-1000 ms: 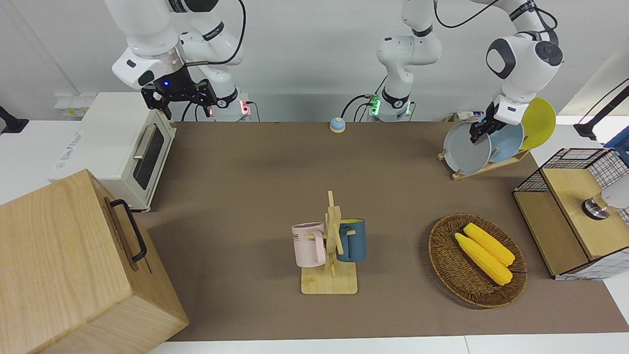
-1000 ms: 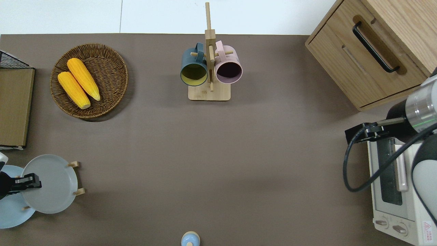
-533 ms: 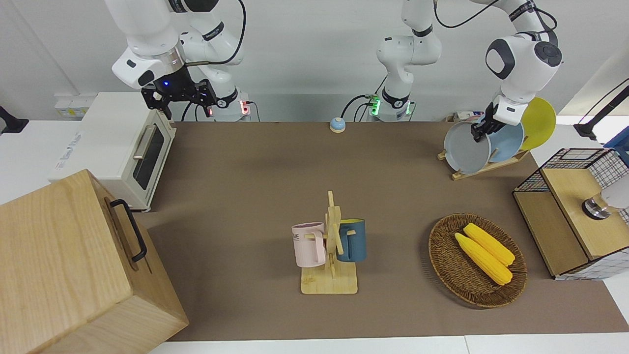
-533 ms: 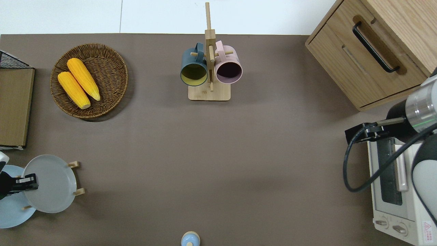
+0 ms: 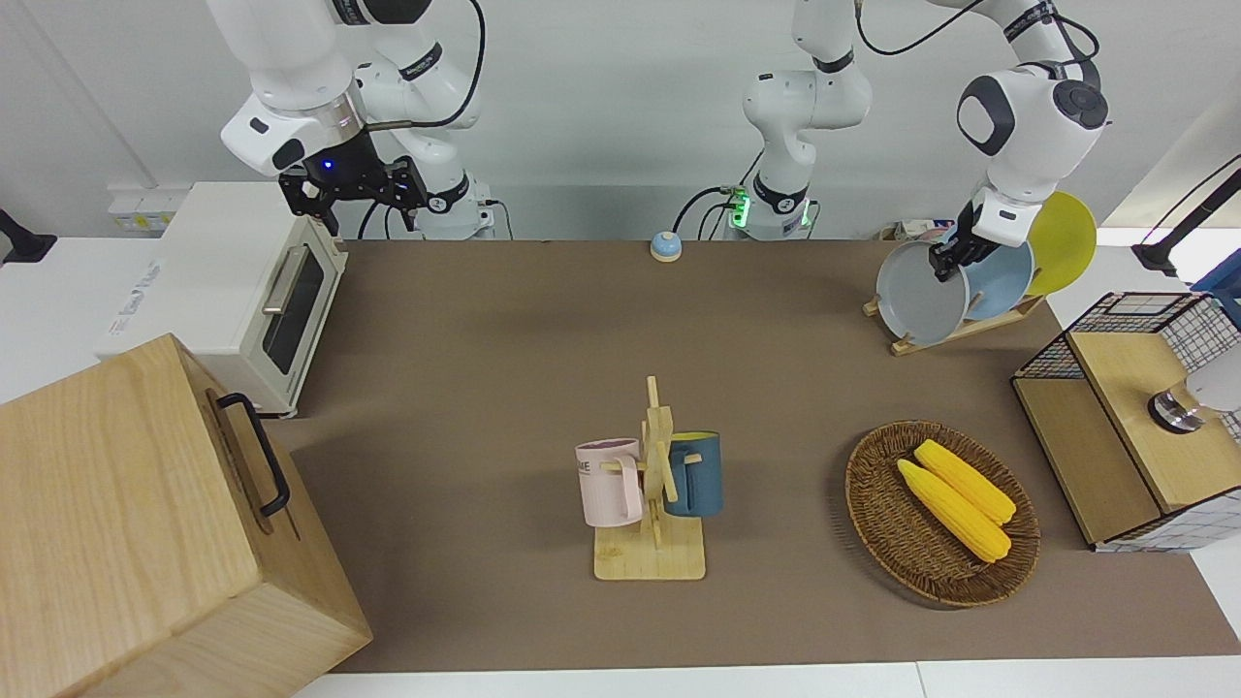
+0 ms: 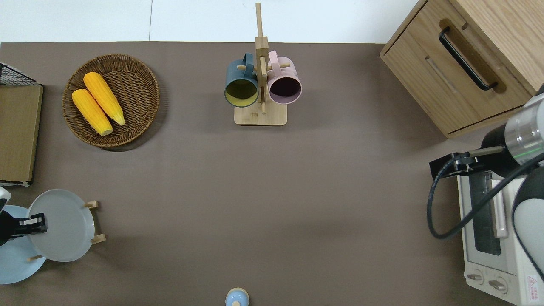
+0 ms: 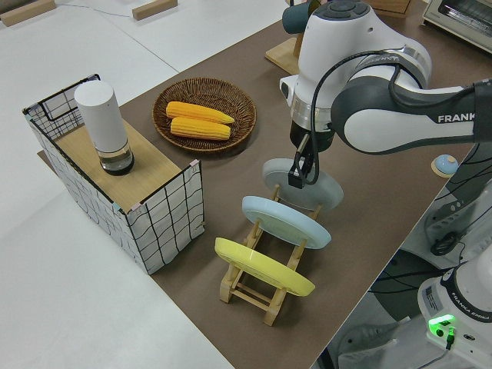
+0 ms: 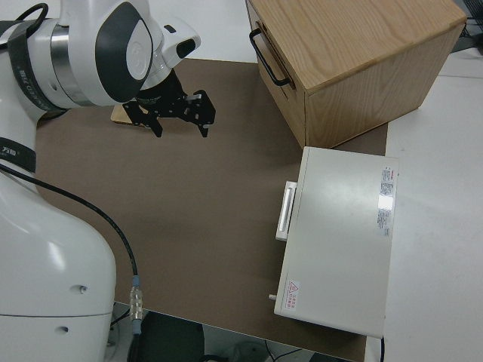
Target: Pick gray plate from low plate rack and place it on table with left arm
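The left gripper (image 5: pixel 945 262) grasps the gray plate (image 5: pixel 919 294) at the rack (image 7: pixel 265 286); two corncobs (image 5: pixel 955 497) fill a basket (image 5: pixel 877 523).

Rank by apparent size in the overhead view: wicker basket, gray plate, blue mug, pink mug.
1. wicker basket
2. gray plate, tilted, so foreshortened
3. blue mug and pink mug: look alike, no ranking.

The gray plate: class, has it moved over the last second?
Yes. In the overhead view the gray plate, gripped at its rim by the left gripper, has shifted slightly farther from the robots against the low plate rack.
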Controlling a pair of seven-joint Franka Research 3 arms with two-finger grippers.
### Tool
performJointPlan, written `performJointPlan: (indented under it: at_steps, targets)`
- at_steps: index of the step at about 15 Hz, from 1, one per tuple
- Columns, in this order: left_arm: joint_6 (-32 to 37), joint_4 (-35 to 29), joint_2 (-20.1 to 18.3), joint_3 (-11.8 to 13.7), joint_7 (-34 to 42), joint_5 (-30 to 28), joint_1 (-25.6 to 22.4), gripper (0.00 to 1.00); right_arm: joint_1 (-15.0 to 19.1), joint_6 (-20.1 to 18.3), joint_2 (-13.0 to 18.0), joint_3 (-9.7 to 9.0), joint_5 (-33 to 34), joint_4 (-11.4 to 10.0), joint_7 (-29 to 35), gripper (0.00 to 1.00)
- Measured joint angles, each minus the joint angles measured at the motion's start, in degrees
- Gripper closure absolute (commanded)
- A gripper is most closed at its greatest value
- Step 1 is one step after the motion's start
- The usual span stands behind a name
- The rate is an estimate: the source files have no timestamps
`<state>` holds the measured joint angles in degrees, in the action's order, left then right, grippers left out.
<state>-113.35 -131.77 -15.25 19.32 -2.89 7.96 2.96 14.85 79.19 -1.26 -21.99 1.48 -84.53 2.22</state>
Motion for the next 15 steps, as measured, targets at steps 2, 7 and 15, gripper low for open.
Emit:
performJointPlan:
  at_steps: [2, 7, 15]
  targets:
    - [0.1, 1.2, -0.1, -0.3, 0.0, 0.0, 0.5, 0.87, 0.0, 0.0, 0.0, 0.00, 0.0, 0.0, 0.0, 0.017]
    - [6.7, 6.3, -0.6, -2.1, 0.0, 0.0, 1.1, 0.87, 0.0, 0.0, 0.0, 0.00, 0.0, 0.0, 0.0, 0.017]
    - [20.5, 16.4, -1.5, -4.0, -0.1, 0.0, 1.1, 0.87, 0.0, 0.0, 0.0, 0.00, 0.0, 0.0, 0.0, 0.017]
